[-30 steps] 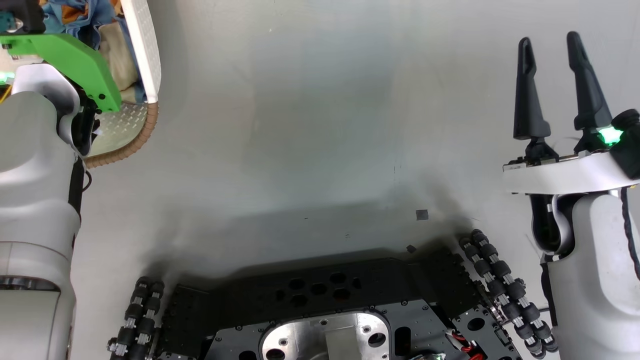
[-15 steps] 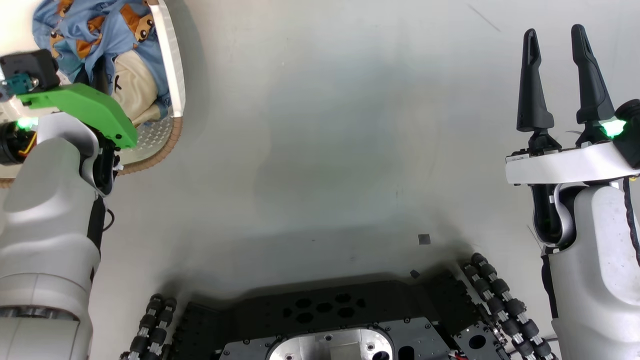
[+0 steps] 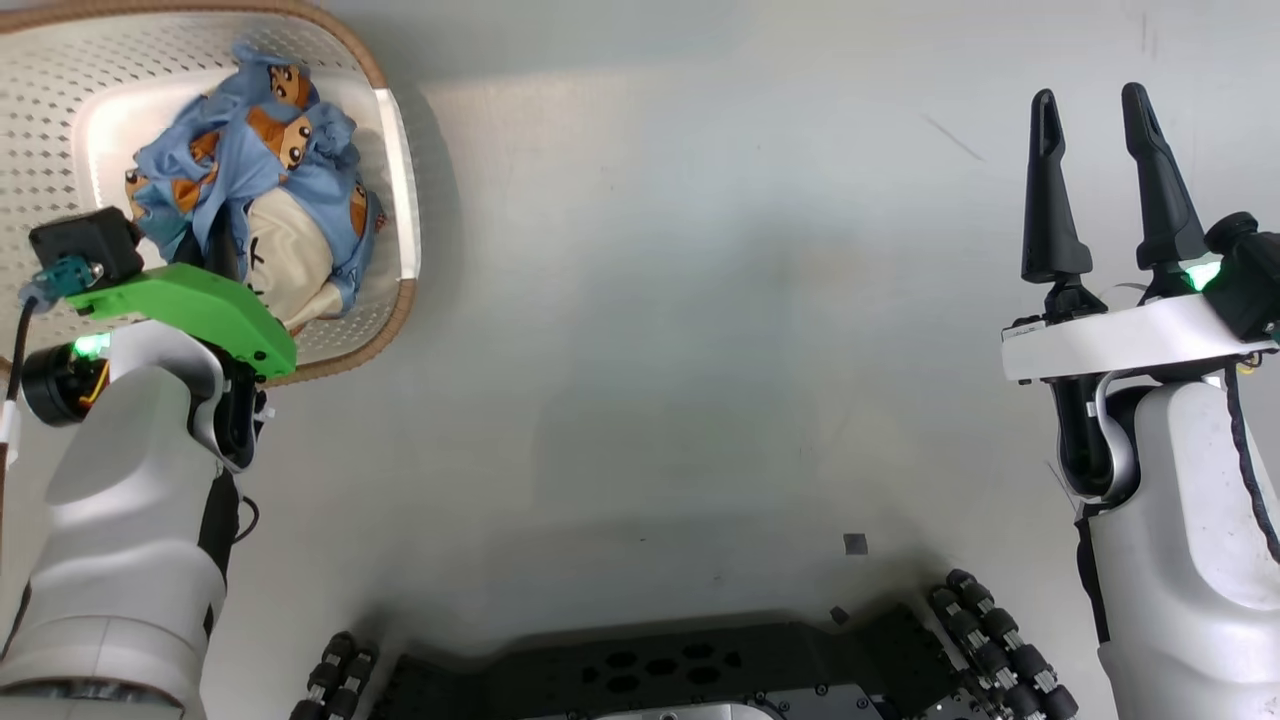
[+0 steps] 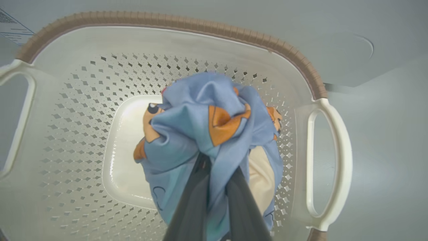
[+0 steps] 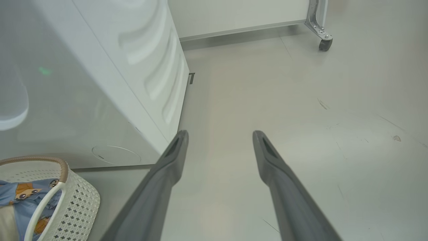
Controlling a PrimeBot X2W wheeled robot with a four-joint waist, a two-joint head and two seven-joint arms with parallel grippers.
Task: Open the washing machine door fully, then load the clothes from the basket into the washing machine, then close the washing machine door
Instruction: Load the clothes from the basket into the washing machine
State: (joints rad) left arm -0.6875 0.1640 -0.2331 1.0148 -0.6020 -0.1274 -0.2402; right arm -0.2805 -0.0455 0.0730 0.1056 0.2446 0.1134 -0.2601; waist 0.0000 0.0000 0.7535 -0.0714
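The cream basket [image 3: 402, 240] with the brown rim stands on the floor at the upper left of the head view. The clothes [image 3: 290, 190], light blue with orange-brown bears and a cream lining, lie bunched inside it. In the left wrist view my left gripper [image 4: 217, 162] is shut on the blue clothes [image 4: 200, 127], which gather up at the fingertips above the floor of the basket [image 4: 200, 26]. My right gripper [image 3: 1088, 92] stands open and empty at the far right, over bare floor. Its wrist view shows the open right gripper [image 5: 219, 133] beside the white washing machine [image 5: 100, 83]. The washing machine door is out of view.
A round flap [image 5: 115, 154] sits low on the washer front, just behind the basket [image 5: 80, 197]. A white panel on a caster [image 5: 322, 43] stands farther back. My black wheeled base [image 3: 680, 680] lies along the bottom of the head view. Grey floor spreads between the arms.
The head camera has tilted, so more of the basket and all of the clothes have come into the picture. The left gripper stays shut on the clothes and the right gripper stays open.
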